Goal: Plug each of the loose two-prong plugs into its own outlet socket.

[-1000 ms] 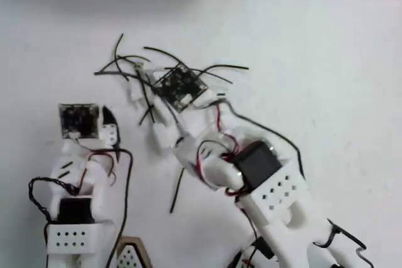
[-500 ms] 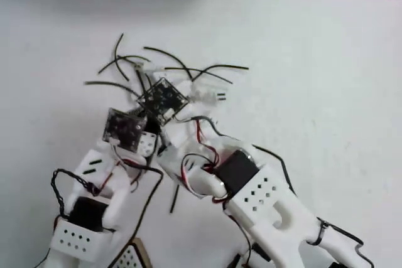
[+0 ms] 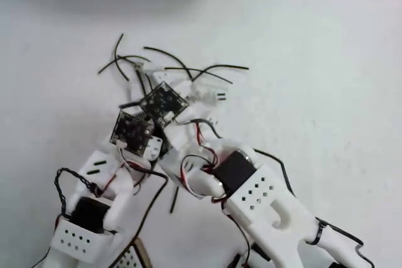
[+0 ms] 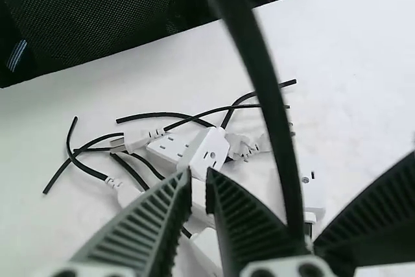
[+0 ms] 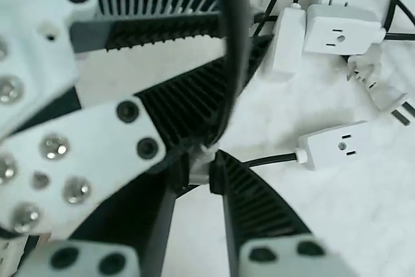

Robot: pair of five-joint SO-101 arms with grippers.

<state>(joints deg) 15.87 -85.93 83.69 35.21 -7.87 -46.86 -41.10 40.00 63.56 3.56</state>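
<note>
Cords (image 3: pixel 226 66) lay tangled on table (image 3: pixel 326 61), sockets (image 4: pixel 194 150) among them. Left gripper (image 4: pixel 198 176) sat just beside right gripper (image 5: pixel 198 160) at tangle's near edge.

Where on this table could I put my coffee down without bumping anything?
The table's right half is bare, beyond the cords and right arm. The left strip, past the left arm, is free too. The middle is crowded: tangled cords, outlet sockets, both arms.

White arms (image 3: pixel 276 205) carry black motors (image 3: pixel 233 171), red wires (image 3: pixel 186 166); left tool (image 4: pixel 198 180), right tool (image 5: pixel 198 160) ribbed black.

Prob. office/lab: mesh desk chair (image 4: pixel 84 11) behind white table (image 3: pixel 326 61).
</note>
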